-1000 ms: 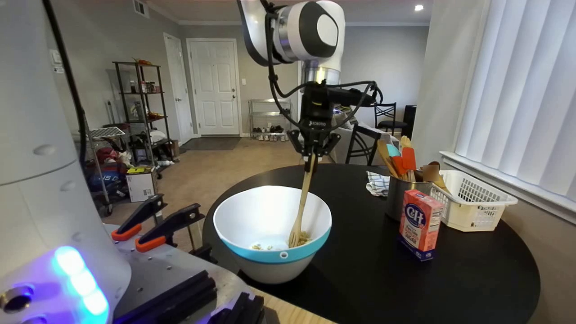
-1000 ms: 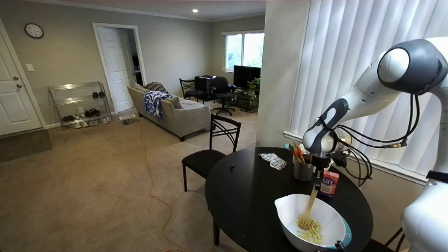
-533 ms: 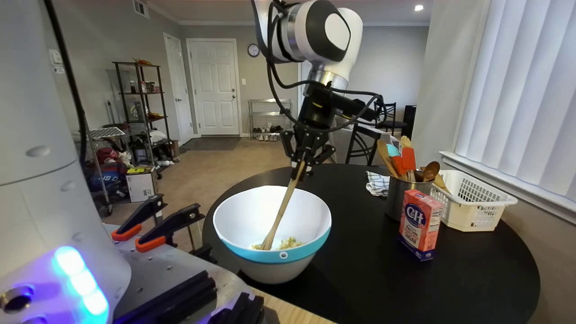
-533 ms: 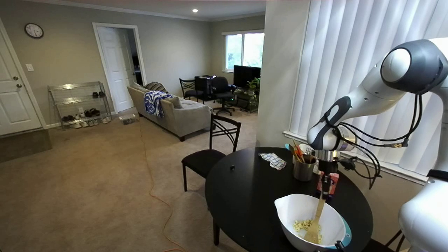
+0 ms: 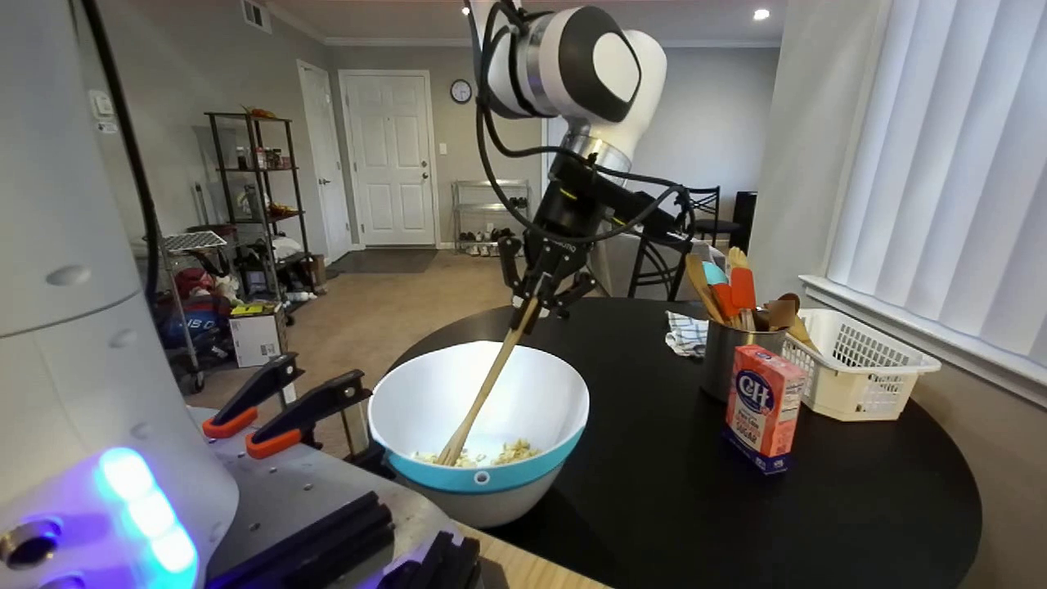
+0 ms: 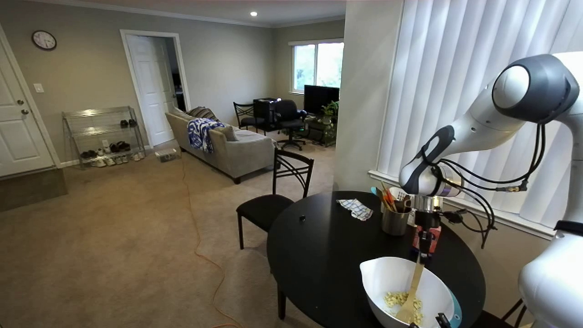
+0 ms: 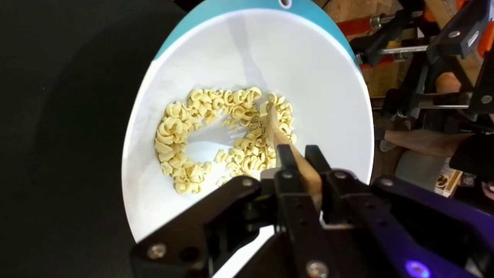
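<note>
Obliquely angled dn abv bowl, pincer pinching wdn utensil w/ end in pasta; arm bent.

In an exterior view: bowl cut off below | sugar box perhaps mostly hidden behind gripper

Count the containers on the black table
4, in an exterior view: the bowl, wooden spatula inside; the sugar box to its right; the metal canister behind that; the white basket beside the canister. Others may be hidden.
</note>
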{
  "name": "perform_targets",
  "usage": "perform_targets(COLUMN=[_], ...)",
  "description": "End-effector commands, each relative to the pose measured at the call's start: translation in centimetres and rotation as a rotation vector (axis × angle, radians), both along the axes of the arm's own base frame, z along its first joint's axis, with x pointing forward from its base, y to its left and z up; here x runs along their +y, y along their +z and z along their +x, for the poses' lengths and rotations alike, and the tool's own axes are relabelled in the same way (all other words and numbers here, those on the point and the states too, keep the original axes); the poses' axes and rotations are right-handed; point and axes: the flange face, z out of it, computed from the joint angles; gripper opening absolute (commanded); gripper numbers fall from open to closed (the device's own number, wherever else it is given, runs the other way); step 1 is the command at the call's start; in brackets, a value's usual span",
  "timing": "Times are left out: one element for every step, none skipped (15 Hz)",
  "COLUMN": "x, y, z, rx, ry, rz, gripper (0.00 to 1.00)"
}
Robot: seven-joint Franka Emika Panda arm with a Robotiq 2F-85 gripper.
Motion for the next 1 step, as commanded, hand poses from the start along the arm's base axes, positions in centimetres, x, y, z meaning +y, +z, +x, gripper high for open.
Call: perform_targets(x=[0.46], y=[-0.24], z=[-0.21], rx=[0.029], ry=[-0.017], rz=[0.048], gripper=[0.05])
